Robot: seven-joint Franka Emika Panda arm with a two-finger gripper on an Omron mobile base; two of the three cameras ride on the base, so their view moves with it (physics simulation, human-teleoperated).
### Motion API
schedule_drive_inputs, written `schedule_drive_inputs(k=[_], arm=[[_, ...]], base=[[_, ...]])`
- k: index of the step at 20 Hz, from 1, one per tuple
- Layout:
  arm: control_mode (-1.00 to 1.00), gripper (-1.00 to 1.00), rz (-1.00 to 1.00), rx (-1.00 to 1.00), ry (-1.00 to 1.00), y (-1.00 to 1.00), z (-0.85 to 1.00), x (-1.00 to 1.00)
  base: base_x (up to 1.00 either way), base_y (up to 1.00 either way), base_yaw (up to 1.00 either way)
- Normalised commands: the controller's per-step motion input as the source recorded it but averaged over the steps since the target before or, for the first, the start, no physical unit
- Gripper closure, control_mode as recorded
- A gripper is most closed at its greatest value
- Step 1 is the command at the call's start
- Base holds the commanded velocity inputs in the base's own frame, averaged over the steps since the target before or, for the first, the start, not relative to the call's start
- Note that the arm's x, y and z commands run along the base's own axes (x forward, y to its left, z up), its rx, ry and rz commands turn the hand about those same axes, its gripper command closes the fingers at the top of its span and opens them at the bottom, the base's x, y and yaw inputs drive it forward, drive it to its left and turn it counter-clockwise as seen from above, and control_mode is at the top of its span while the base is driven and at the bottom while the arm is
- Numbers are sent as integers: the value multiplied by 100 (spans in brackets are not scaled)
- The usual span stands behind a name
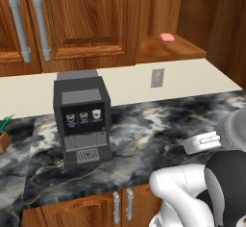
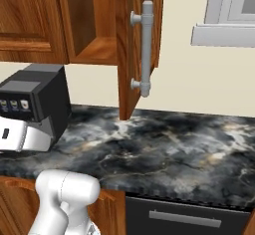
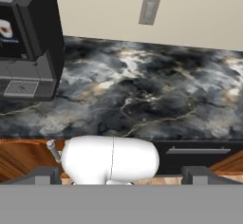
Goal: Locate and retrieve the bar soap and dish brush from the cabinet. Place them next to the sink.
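The pink bar soap (image 1: 166, 37) lies flat on the wooden shelf of the open wall cabinet (image 1: 168, 50), near the shelf's middle. From the right base view the cabinet's door (image 2: 130, 55) stands swung out edge-on, with its long grey bar handle (image 2: 146, 50) facing me, and the shelf (image 2: 97, 50) looks bare from this side. The dish brush is out of view. My gripper (image 3: 122, 175) is open, its fingertips (image 3: 46, 175) set wide apart with nothing between them. It hangs low in front of the counter's edge, far below the shelf.
A black coffee machine (image 1: 81, 120) stands on the dark marble counter (image 1: 153, 134) at the left. A wall outlet (image 1: 157, 78) sits below the open cabinet. A potted plant (image 1: 5, 133) is at the far left, a window (image 2: 229, 10) at the right, and a dishwasher front (image 2: 184, 216) under the counter.
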Motion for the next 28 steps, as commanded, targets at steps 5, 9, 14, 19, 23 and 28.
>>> schedule_drive_inputs(k=[5,9,14,19,23,28], arm=[[100,-100,0,0,0,0,0,0],[100,-100,0,0,0,0,0,0],[100,-100,0,0,0,0,0,0],[100,-100,0,0,0,0,0,0],[-100,-100,3,0,-2,0,4,5],[-100,-100,3,10,-1,-11,9,33]], base=[[17,22,0],[37,2,0],[4,1,0],[0,0,0],[0,0,0],[0,0,0]])
